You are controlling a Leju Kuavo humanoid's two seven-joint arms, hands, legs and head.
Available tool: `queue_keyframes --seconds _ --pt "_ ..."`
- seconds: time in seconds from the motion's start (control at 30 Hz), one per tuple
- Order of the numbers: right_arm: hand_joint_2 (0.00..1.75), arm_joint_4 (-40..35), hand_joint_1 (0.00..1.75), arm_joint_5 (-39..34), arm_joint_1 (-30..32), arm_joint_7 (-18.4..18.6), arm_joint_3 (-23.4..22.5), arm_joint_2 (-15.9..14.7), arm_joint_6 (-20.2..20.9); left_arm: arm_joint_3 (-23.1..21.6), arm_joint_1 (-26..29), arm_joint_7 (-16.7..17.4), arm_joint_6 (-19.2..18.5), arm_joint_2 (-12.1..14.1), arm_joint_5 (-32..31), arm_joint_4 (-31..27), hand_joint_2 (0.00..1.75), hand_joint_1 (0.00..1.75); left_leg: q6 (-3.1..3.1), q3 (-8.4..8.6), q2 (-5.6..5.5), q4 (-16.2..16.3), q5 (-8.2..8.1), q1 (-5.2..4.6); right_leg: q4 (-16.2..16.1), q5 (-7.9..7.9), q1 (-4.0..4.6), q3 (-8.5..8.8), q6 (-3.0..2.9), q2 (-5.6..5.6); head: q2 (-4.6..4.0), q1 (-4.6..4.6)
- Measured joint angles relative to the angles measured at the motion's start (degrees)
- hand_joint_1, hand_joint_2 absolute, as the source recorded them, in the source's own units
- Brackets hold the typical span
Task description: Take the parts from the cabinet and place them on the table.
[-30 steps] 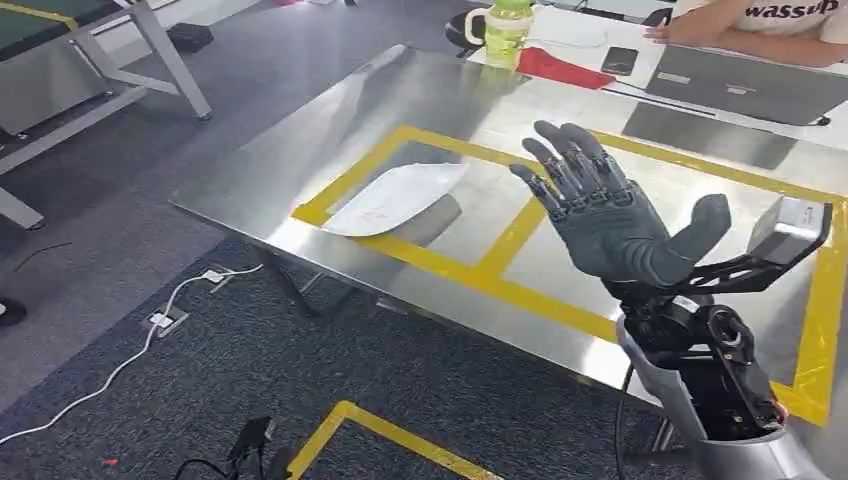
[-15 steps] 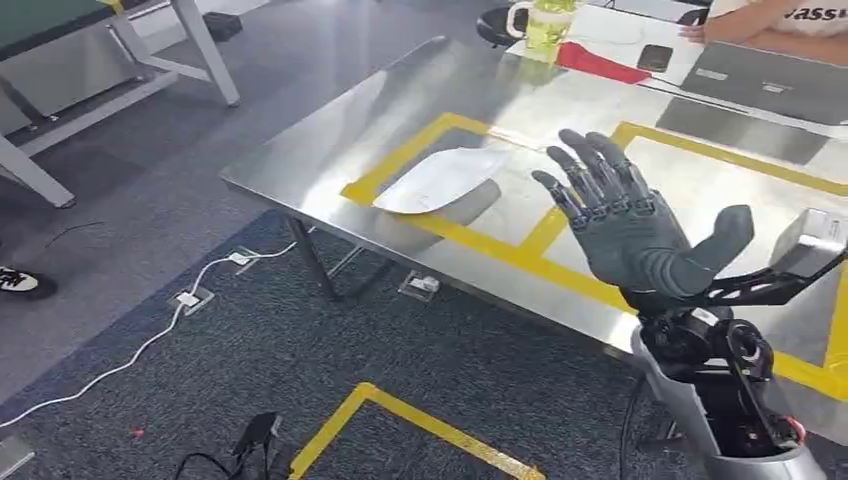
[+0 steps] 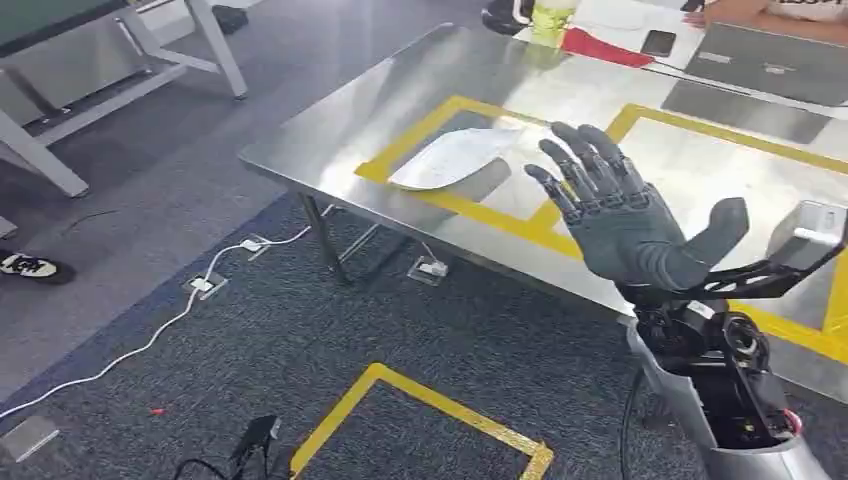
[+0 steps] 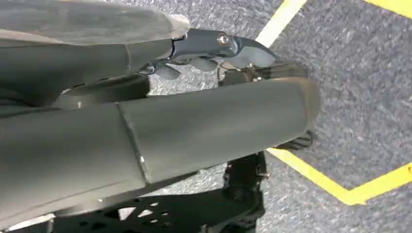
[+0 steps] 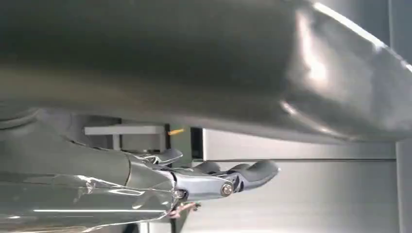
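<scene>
Steel bench (image 3: 470, 75) with yellow tape boxes (image 3: 455, 206) on it, and one white part (image 3: 450, 158) is already lying flat inside the near box, so I reckon the tape marks the drop zone and that one's done. My right hand (image 3: 625, 215) is up in front of me over the bench edge, palm open, fingers close together, holding nothing, which fits heading off for another part. My left hand (image 4: 214, 48) hangs down by my side over the grey carpet (image 4: 359, 87), near a strip of yellow floor tape (image 4: 311, 170). Fingers look loosely curled, but whether they hold anything I can't tell. No cabinet from where I'm looking, so my guess is I need to turn toward it next. Someone's sitting at the far end with a laptop (image 3: 770, 50), well apart from the part
</scene>
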Motion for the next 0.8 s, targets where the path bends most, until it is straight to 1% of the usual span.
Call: queue_keyframes --seconds 0.03,0.07,0.1,0.13,0.17,0.2,0.23,0.27,0.3,0.33,0.37,0.4,0.43,0.47,0.5,0.53,0.57,0.6,0.63,0.67,0.7,0.73,0.77,0.8 --pt "0.00 0.0 0.00 0.1 0.1 -0.1 0.0 0.0 0.2 0.0 0.3 0.0 0.0 0.0 0.0 0.0 0.00 0.00 1.11 -0.93 0.32 0.6 0.25 0.16 0.1 0.52 -0.07 -0.66 0.49 0.13 0.00 0.47" --pt "0.00 0.2 0.00 0.1 0.1 -0.1 0.0 0.0 0.3 0.0 0.4 0.0 0.0 0.0 0.0 0.0 0.00 0.00 1.33 -1.62 0.19 0.9 0.46 -0.19 -0.1 0.89 -0.32 -1.27 0.68 0.12 0.00 0.64" --pt "0.00 0.5 0.00 0.1 0.4 -0.1 0.0 0.0 0.3 0.0 0.6 0.0 0.0 0.0 0.0 0.0 0.00 0.00 1.86 -2.59 0.19 1.2 0.82 -0.25 -0.2 1.37 -0.40 -1.73 1.05 0.12 0.00 0.75" --pt "0.00 0.7 0.00 0.1 0.8 -0.1 0.0 0.0 0.3 0.0 0.6 0.0 0.0 0.1 0.0 0.0 0.00 0.00 2.53 -3.00 0.32 0.8 0.91 -0.10 0.1 0.37 -0.75 -2.82 1.23 0.11 0.00 0.75" --pt "0.00 0.9 0.00 0.3 0.8 -0.1 0.1 0.0 0.2 0.0 0.8 0.0 0.0 0.3 0.0 0.0 0.00 0.00 3.27 -3.69 0.08 1.0 1.20 -0.30 2.5 -2.10 -0.69 -3.87 1.07 0.32 0.00 1.37" --pt "0.00 1.0 0.00 0.6 0.9 -0.1 0.1 0.0 0.2 0.0 0.9 0.0 0.1 0.3 0.0 0.0 0.00 0.00 3.62 -4.06 0.13 1.1 1.38 -0.52 6.9 -4.91 -0.71 -5.42 0.91 0.46 0.00 1.93" --pt "0.00 1.2 0.00 0.8 0.9 -0.2 0.0 0.0 0.1 0.0 1.0 0.0 0.1 0.4 0.0 0.0 0.00 0.00 3.97 -4.29 0.14 1.2 1.60 -0.86 12.4 -7.48 -0.65 -7.32 0.71 0.62 0.00 2.19" --pt "0.00 1.4 0.00 0.9 0.9 -0.1 0.0 0.0 -0.3 0.0 1.0 0.0 0.1 0.5 0.0 0.0 0.00 0.00 4.38 -4.57 0.07 1.2 1.87 -1.32 18.2 -9.61 -0.36 -9.36 0.47 0.81 0.00 2.30" --pt "0.00 1.6 0.00 0.9 1.0 -0.1 0.1 0.0 -0.3 0.0 1.0 0.0 0.1 0.5 0.1 0.0 0.00 0.00 4.69 -4.78 -0.05 1.4 2.09 -1.79 21.5 -10.42 -0.01 -10.52 0.08 1.01 0.00 2.37" --pt "0.00 1.7 0.00 0.9 1.0 -0.1 0.1 0.0 -0.3 0.0 1.1 0.0 0.1 0.5 0.1 0.0 0.00 0.00 4.97 -4.97 -0.14 1.4 2.29 -2.25 21.6 -9.70 0.38 -10.15 -0.45 1.15 0.00 2.46" --pt "0.00 1.8 0.00 0.9 1.0 -0.1 0.1 0.0 -0.4 0.0 1.2 0.0 0.0 0.5 0.1 0.0 0.00 0.00 5.18 -5.11 -0.26 1.4 2.46 -2.63 19.1 -8.10 0.89 -8.53 -1.17 1.28 0.00 2.48" --pt "0.00 1.9 0.00 0.9 0.9 -0.1 0.1 0.0 -0.4 0.0 1.2 0.0 0.0 0.5 0.1 0.0 0.00 0.00 5.40 -5.15 -0.42 1.5 2.63 -2.92 14.4 -5.94 1.48 -5.85 -1.99 1.47 0.00 2.46" --pt "0.00 1.8 0.00 1.0 0.8 -0.1 0.1 0.0 -0.4 0.0 1.1 0.0 0.0 0.5 0.1 0.0 0.00 0.00 5.52 -5.16 -0.54 1.5 2.81 -3.15 8.5 -3.76 2.15 -2.41 -2.96 1.82 0.00 2.48" --pt "0.00 1.8 0.00 1.0 0.5 -0.1 0.0 0.0 -0.4 0.0 1.1 0.0 0.0 0.4 0.1 0.0 0.00 0.00 5.60 -5.19 -0.61 1.4 3.05 -3.08 3.3 -3.46 2.91 0.27 -4.06 2.26 0.00 2.46" --pt "0.00 1.7 0.00 1.0 0.3 -0.1 0.0 0.0 -0.4 0.0 0.9 0.0 0.0 0.3 0.1 0.0 0.00 0.00 5.31 -5.44 -0.53 1.3 3.53 -3.39 1.1 -3.52 2.97 1.52 -3.96 1.95 0.00 2.30" --pt "0.00 1.7 0.00 1.0 0.3 -0.3 0.0 0.0 -0.4 0.0 1.0 0.0 0.0 0.2 0.1 0.0 0.00 0.00 4.91 -5.51 -0.61 1.2 4.25 -2.99 1.1 -2.70 3.30 1.35 -3.34 2.06 0.00 2.28" --pt "0.00 1.7 0.00 1.0 0.2 -0.3 0.0 0.0 -0.4 0.0 1.0 0.0 0.0 0.2 0.1 0.0 0.00 0.00 4.64 -5.55 -0.60 0.9 4.58 -2.66 1.0 -2.11 3.30 1.15 -3.51 2.13 0.00 2.30" --pt "0.00 1.7 0.00 1.0 0.1 -0.2 0.0 0.0 -0.4 0.0 1.0 0.0 0.0 0.1 0.1 0.0 0.00 0.00 4.42 -5.55 -0.63 0.5 5.07 -2.58 0.9 -1.50 3.35 1.11 -3.50 2.11 0.00 2.59" --pt "0.00 1.6 0.00 1.0 0.1 -0.2 0.1 0.1 -0.4 0.0 1.0 0.0 0.0 0.2 0.1 0.0 0.00 0.00 4.20 -5.53 -0.79 0.2 5.02 -3.00 -0.7 -0.33 2.88 1.09 -3.77 1.68 0.00 2.67" --pt "0.00 1.6 0.00 1.0 -0.1 -0.2 0.1 0.2 -0.4 0.0 1.0 0.0 0.0 0.2 0.1 0.0 0.00 0.00 3.98 -6.08 -0.57 1.2 2.74 -3.01 -1.5 0.70 2.59 1.36 -3.54 1.37 0.00 2.48" --pt "0.00 1.6 0.00 1.0 -0.2 -0.2 0.1 0.2 -0.4 0.0 1.0 0.1 0.0 0.2 0.1 0.0 0.00 0.00 3.67 -6.75 -0.50 4.1 -1.01 -2.96 -1.9 1.46 2.47 0.87 -4.07 1.33 -0.02 2.26" --pt "0.00 1.6 0.00 1.0 -0.2 -0.2 0.0 0.2 -0.4 0.0 1.0 0.0 0.0 0.2 0.1 0.0 0.00 0.00 3.31 -7.78 -0.42 8.6 -4.81 -2.70 -2.0 2.16 2.42 0.22 -3.96 1.25 0.00 1.91" --pt "0.00 1.4 0.00 1.0 -0.3 -0.2 0.0 0.3 -0.4 0.0 0.9 0.0 0.0 0.2 0.1 0.0 0.00 0.00 2.94 -8.82 -0.37 13.9 -8.13 -2.42 -2.1 2.98 2.36 -0.69 -3.89 1.18 0.00 1.82" --pt "0.00 1.4 0.00 1.0 -0.2 -0.2 0.1 0.4 -0.4 0.0 0.8 0.0 0.0 0.2 0.1 0.0 0.00 0.00 2.64 -9.22 -0.35 17.5 -9.22 -2.22 -2.0 3.58 2.27 -1.48 -3.73 1.10 0.00 1.80"
